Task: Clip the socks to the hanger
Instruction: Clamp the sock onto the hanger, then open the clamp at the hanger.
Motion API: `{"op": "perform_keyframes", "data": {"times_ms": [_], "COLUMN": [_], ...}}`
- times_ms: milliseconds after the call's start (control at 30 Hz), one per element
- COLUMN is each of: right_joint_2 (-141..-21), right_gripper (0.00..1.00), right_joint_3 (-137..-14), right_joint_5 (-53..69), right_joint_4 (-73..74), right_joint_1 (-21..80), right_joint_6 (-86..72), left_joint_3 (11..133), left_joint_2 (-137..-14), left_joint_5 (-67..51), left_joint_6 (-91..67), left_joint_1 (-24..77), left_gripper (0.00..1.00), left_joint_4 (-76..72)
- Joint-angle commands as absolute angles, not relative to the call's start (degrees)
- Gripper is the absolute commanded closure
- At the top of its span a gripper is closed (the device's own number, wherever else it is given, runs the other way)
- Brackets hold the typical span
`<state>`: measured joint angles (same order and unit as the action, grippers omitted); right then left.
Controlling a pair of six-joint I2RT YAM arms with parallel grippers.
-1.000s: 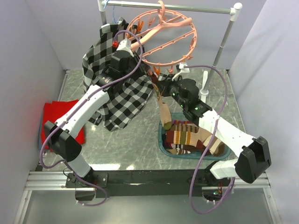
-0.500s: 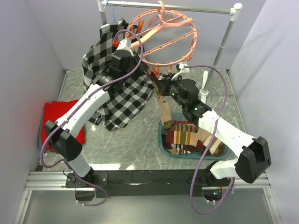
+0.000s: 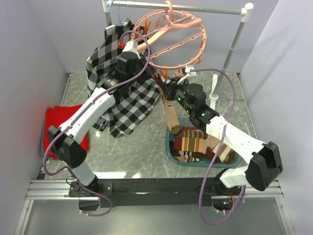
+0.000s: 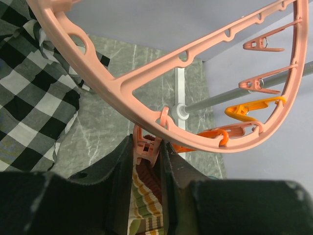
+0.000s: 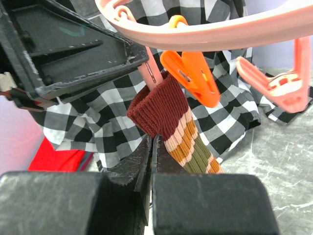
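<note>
The salmon-pink hanger (image 3: 202, 36) hangs from the rail, and its ring crosses the left wrist view (image 4: 122, 88). My left gripper (image 4: 146, 149) is shut on one of its small pink clips (image 4: 145, 146), squeezing it from both sides. My right gripper (image 5: 152, 139) is shut on a striped sock (image 5: 178, 122) just below its maroon cuff. The cuff is held up against that pink clip (image 5: 150, 73); whether it sits between the clip's prongs I cannot tell. From above, the sock (image 3: 172, 117) dangles below the two grippers. More socks (image 3: 198, 142) lie in the basket.
A teal basket (image 3: 169, 149) stands at the front right. A black-and-white plaid shirt (image 3: 127, 103) drapes behind the left arm. A red cloth (image 3: 54, 122) lies at the left. An orange clip (image 5: 193, 76) hangs beside the cuff. The grey rail (image 3: 195, 7) and its post (image 3: 234, 44) stand at the back.
My right gripper has shifted slightly left and up, bringing the sock's cuff closer to the clip. The left gripper stays where it was, on the clip.
</note>
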<state>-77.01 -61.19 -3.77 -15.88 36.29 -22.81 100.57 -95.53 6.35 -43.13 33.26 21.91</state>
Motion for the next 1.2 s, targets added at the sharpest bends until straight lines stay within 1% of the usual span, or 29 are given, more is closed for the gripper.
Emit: {"op": "perform_keyframes", "data": {"times_ms": [0, 300, 367, 400, 433, 500, 533, 567, 600, 633, 667, 700, 733, 767, 800, 833, 900, 967, 1033, 1167], "right_joint_2": [-77.6, -78.0, -78.1, -78.3, -78.3, -78.4, -78.3, -78.2, -78.1, -78.0, -77.8, -77.3, -76.8, -76.4, -75.4, -74.8, -72.9, -71.6, -69.5, -66.6], "right_gripper": [1.00, 1.00, 1.00, 1.00, 1.00, 1.00, 1.00, 0.98, 0.94, 0.89, 0.78, 0.73, 0.69, 0.63, 0.61, 0.57, 0.53, 0.48, 0.45, 0.42], "right_joint_3": [-64.6, -66.4, -66.9, -67.3, -67.4, -67.2, -67.1, -67.1, -67.1, -67.3, -67.4, -67.6, -67.6, -67.7, -67.7, -67.7, -67.8, -68.1, -67.9, -68.0], "right_joint_5": [-5.9, -5.5, -5.1, -4.4, -4.0, -3.3, -2.6, -2.1, -1.8, -0.8, -0.3, -0.2, -0.2, -0.3, -0.5, -0.5, -1.1, -1.8, -3.2, -2.9], "right_joint_4": [-20.1, -21.2, -20.8, -20.6, -20.3, -20.1, -20.0, -19.8, -19.6, -18.7, -18.3, -17.8, -16.5, -15.8, -15.0, -13.4, -11.4, -7.6, -4.2, 1.0], "right_joint_1": [36.7, 36.8, 36.7, 36.7, 36.7, 36.7, 36.7, 36.7, 36.7, 36.7, 36.7, 36.8, 36.7, 36.7, 36.7, 36.7, 36.7, 36.6, 36.1, 33.8], "right_joint_6": [-21.3, -20.0, -19.4, -19.2, -19.0, -18.8, -18.7, -18.6, -18.5, -18.4, -18.1, -17.5, -17.2, -17.0, -16.3, -15.8, -14.3, -13.3, -11.9, -11.3], "left_joint_3": [102.2, 102.0, 101.8, 101.8, 101.8, 101.7, 101.7, 101.6, 101.3, 101.0, 100.7, 100.4, 100.2, 99.9, 99.2, 98.7, 96.9, 95.7, 93.3, 88.0], "left_joint_2": [-95.4, -95.2, -94.9, -94.7, -94.7, -94.0, -93.8, -93.2, -92.8, -92.5, -91.8, -91.4, -91.1, -90.2, -89.7, -89.1, -87.5, -85.6, -84.3, -80.3], "left_joint_5": [6.7, 6.6, 6.7, 6.8, 6.9, 7.5, 7.9, 8.3, 9.0, 9.4, 9.8, 10.0, 10.5, 10.5, 10.5, 10.8, 10.5, 9.2, 7.1, 0.5], "left_joint_6": [-42.7, -42.5, -42.4, -42.3, -42.2, -41.7, -41.5, -41.0, -40.7, -40.5, -40.0, -39.7, -39.3, -38.4, -38.0, -37.4, -35.4, -33.0, -30.7, -26.6], "left_joint_1": [33.6, 33.7, 33.6, 33.6, 33.7, 33.6, 33.6, 33.7, 33.7, 33.7, 33.6, 33.6, 33.5, 33.5, 33.6, 33.6, 33.5, 33.6, 33.5, 33.5], "left_gripper": [0.98, 0.96, 0.92, 0.89, 0.80, 0.71, 0.61, 0.57, 0.54, 0.47, 0.45, 0.43, 0.37, 0.34, 0.32, 0.28, 0.25, 0.18, 0.16, 0.14], "left_joint_4": [21.0, 20.9, 20.7, 20.7, 20.7, 20.6, 20.6, 20.6, 20.4, 20.4, 20.3, 20.3, 20.3, 20.4, 20.2, 20.0, 19.2, 18.2, 16.8, 11.5]}}
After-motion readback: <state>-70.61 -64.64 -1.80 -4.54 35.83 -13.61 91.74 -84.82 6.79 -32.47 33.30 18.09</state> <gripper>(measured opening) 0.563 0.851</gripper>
